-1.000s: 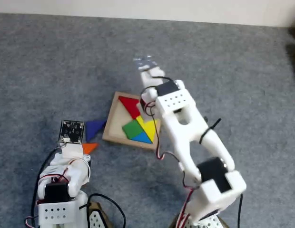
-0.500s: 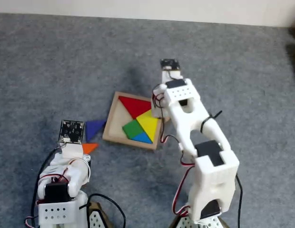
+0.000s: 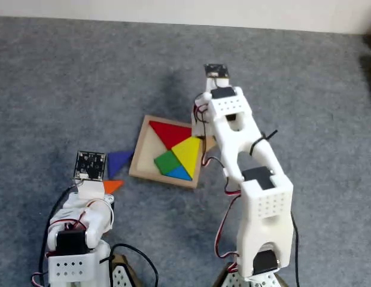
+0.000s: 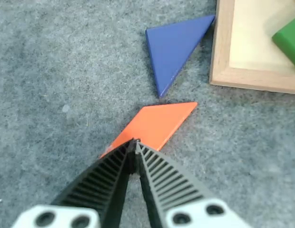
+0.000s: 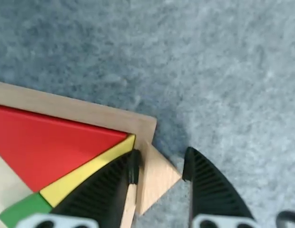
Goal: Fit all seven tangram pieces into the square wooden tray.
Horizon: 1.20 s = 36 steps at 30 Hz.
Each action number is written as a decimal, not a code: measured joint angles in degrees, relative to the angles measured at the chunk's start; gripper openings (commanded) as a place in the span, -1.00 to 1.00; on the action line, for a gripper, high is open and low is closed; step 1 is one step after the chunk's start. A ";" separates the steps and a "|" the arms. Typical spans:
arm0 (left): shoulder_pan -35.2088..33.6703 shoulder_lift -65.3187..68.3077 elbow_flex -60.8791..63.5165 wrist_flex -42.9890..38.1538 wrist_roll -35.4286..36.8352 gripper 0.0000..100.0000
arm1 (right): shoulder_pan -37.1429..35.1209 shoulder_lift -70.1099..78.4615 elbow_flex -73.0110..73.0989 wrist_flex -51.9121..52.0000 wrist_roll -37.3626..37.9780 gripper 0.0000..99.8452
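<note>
Square wooden tray (image 3: 145,154): lay on the grey carpet (image 3: 293,89) between the two arms, turned slightly askew.

Contents of tray: large red triangle (image 3: 168,133) at the far side. Yellow triangle (image 3: 188,153) on the right, touching it. Green piece (image 3: 166,161) and light blue piece (image 3: 180,173) along the near side.

Loose pieces: dark blue triangle (image 4: 176,45) just left of the tray, one tip at its rim. Orange parallelogram (image 4: 154,124) nearer, just beside the blue one. Plain wooden triangle (image 5: 154,178) against the outside of the tray's right edge, by the far right corner.

Left gripper (image 4: 134,145): jaws closed tip to tip, holding nothing, poised over the near end of the orange parallelogram.

Right gripper (image 5: 160,166): jaws parted, straddling the plain wooden triangle, one finger at the tray rim beside the yellow triangle. Grip on the piece could not be told.
</note>
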 measured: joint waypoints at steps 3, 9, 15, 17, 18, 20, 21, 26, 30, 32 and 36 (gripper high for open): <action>0.00 0.00 0.00 0.00 0.00 -0.99 | 0.00 0.62 -1.32 1.76 -0.18 -0.69; 0.00 0.00 0.00 0.00 0.00 -0.99 | 0.00 0.62 -1.41 2.46 1.41 -0.84; 0.00 0.00 0.00 0.00 0.00 -0.99 | 0.09 0.62 -1.41 2.46 6.33 -0.85; 0.00 0.00 0.00 0.00 0.00 -0.99 | 0.09 0.62 -1.41 2.99 6.33 -0.81; 0.00 0.00 0.00 0.00 0.00 -0.99 | 0.09 0.62 -1.41 3.60 6.51 -0.77; 0.00 0.00 0.00 0.00 0.00 -0.99 | 0.18 0.62 -1.41 4.66 6.51 -0.69; 0.00 0.00 0.00 0.00 0.00 -0.99 | 0.18 0.62 -1.41 5.19 6.51 -0.67; 0.00 0.00 0.00 0.00 0.00 -0.99 | 0.26 1.32 -0.97 9.67 6.95 -0.67; 0.00 0.00 0.00 0.00 0.00 -0.99 | 0.26 1.67 -1.23 12.66 7.12 -0.67; 0.00 0.00 0.00 0.00 0.00 -0.99 | 0.26 1.67 -0.88 13.01 7.12 -0.67; 0.00 0.00 0.00 0.00 0.00 -0.99 | 0.26 1.67 -0.88 13.01 7.12 -0.67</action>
